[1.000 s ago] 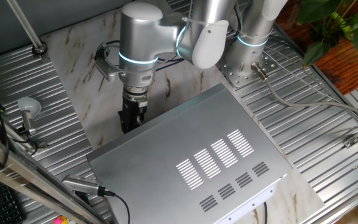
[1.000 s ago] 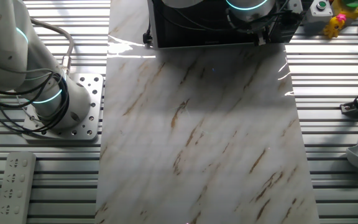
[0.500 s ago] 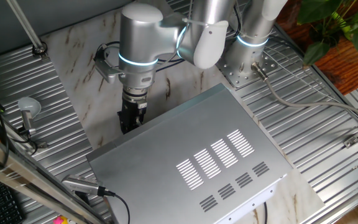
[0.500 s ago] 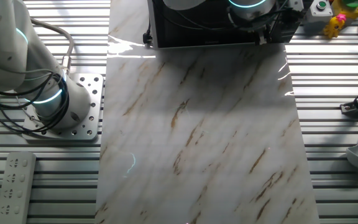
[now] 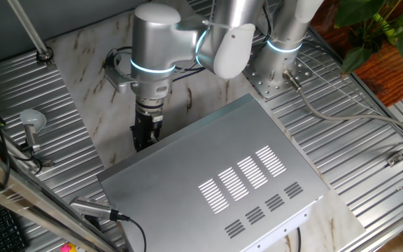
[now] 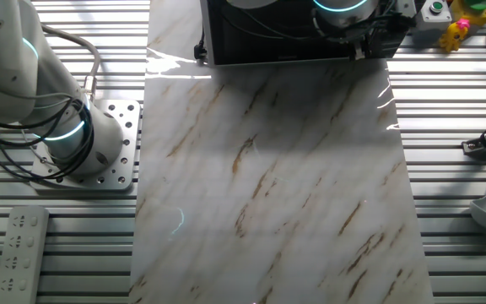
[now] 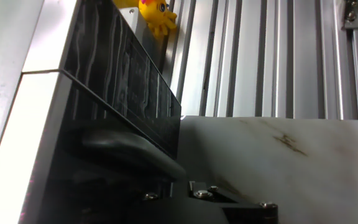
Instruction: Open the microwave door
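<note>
Hand view: one black glassy microwave door (image 7: 123,81) fills the left, one yellow toy (image 7: 154,15) behind it. One big silver slotted microwave (image 5: 222,185) sits on marble; whether the black gripper (image 5: 143,133) at its front is spread, I cannot tell.

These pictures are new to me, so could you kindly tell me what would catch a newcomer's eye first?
The big silver microwave, with vent slots in its top, fills the lower middle of one fixed view. The grey arm reaches down to its front edge, where the dark claw sits. In the hand view, the black glossy microwave door looms close on the left, over a marble-patterned board.
</note>
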Available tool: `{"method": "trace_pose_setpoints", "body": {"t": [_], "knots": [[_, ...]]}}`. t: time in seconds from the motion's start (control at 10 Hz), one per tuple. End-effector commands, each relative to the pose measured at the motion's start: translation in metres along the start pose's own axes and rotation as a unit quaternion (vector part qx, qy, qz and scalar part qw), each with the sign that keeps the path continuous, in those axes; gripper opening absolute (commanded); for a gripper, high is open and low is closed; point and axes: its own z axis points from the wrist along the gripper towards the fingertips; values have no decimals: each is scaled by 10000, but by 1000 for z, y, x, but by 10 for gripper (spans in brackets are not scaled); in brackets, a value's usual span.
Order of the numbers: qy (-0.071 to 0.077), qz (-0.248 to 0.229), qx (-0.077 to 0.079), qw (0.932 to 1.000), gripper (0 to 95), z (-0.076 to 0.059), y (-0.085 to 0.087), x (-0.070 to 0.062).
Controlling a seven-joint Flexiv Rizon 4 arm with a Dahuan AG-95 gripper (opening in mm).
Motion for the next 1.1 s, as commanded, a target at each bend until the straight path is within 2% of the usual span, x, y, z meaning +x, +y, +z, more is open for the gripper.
{"method": "trace_pose_setpoints", "body": {"t": [0.1,1.1], "knots": [[-11,4,47,10000,190,0,-1,1],[38,-149,10,9999,190,3,-11,1]]}}
